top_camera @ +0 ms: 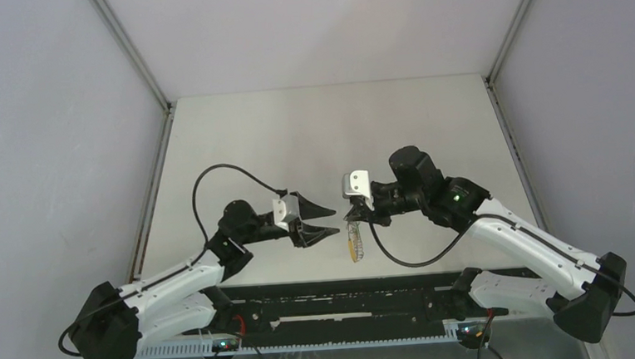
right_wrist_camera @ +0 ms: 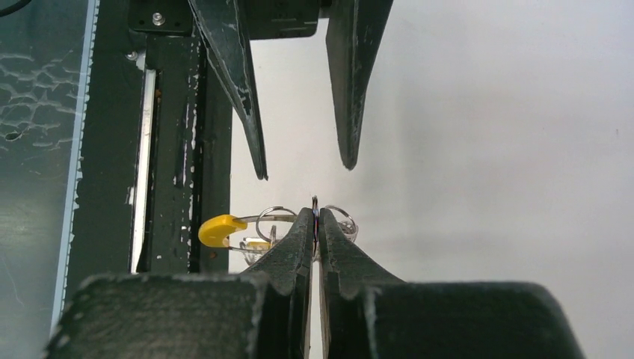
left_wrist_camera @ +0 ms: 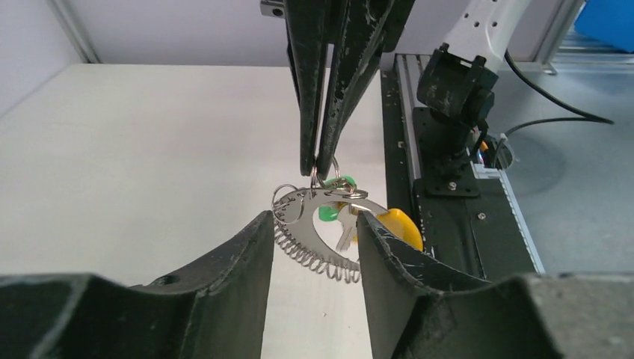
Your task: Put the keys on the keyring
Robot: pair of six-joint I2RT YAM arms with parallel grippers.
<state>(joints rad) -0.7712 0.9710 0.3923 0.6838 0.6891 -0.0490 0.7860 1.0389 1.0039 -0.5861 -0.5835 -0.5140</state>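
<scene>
The white table (top_camera: 328, 129) spreads beneath and beyond the keyring, and the black rail (top_camera: 346, 298) runs along its near edge, below the keyring in the top view. The left arm (top_camera: 171, 284) reaches toward the keyring from the left and the right arm (top_camera: 518, 238) from the right, so the keyring lies between them.

The left gripper (top_camera: 336, 220) is open. In its own wrist view its two fingers (left_wrist_camera: 250, 258) stand on either side of the keyring, and in the right wrist view their tips sit apart from it with nothing between them.

The right gripper (right_wrist_camera: 315, 224) points left and somewhat down at the keyring with its jaws pressed together. They pinch thin metal at the keyring's top, where small wire loops (left_wrist_camera: 334, 170) crowd, so the exact strand held cannot be told.

The keyring (left_wrist_camera: 306, 258), grey with a beaded rim, hangs tilted from that grip, clear of the table.

The green key (left_wrist_camera: 327, 213) hangs inside the keyring's outline near its top. The yellow key (left_wrist_camera: 400, 226) hangs at the keyring's side nearest the rail.
</scene>
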